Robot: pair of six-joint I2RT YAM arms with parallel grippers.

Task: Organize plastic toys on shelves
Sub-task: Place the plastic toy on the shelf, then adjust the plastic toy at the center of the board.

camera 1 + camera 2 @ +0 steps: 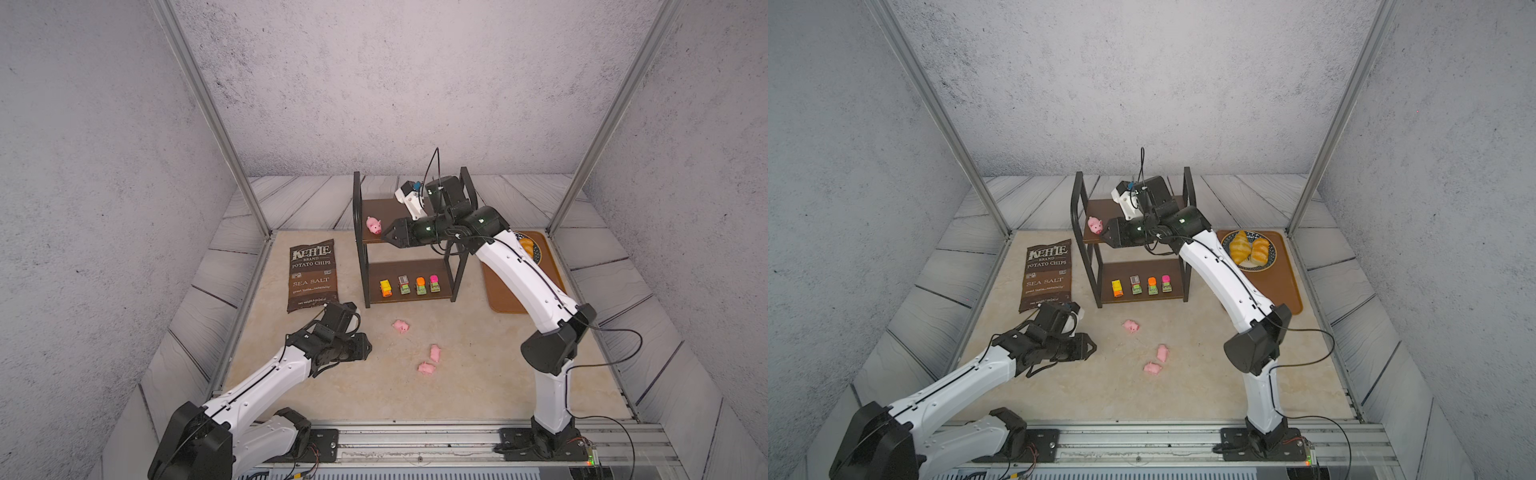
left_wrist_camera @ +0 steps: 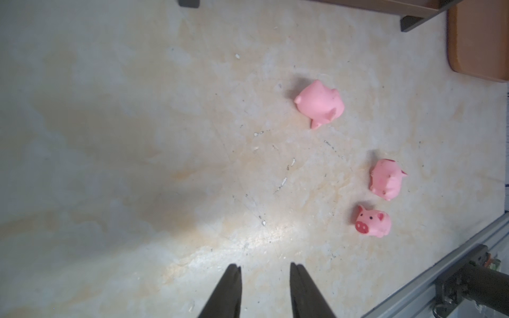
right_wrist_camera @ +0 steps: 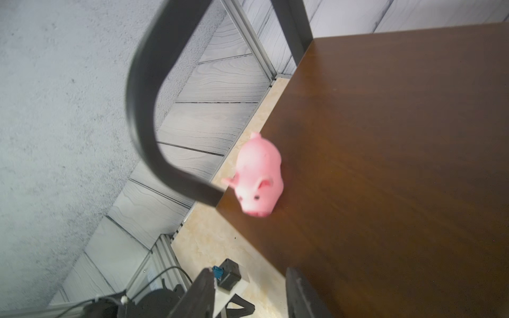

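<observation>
Left arm (image 1: 266, 382) and right arm (image 1: 528, 278): white shells, black joint housings, small dark screws (image 1: 1218, 258) along the shells. Thin black cables (image 1: 619, 331) run along the links, looping free at joints; green lights (image 1: 482, 220) on right-arm joints. Black fingers (image 2: 224, 294), wedge-shaped, tapering to tips.

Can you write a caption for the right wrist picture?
A pink pig stands by the corner of the dark top shelf.
</observation>
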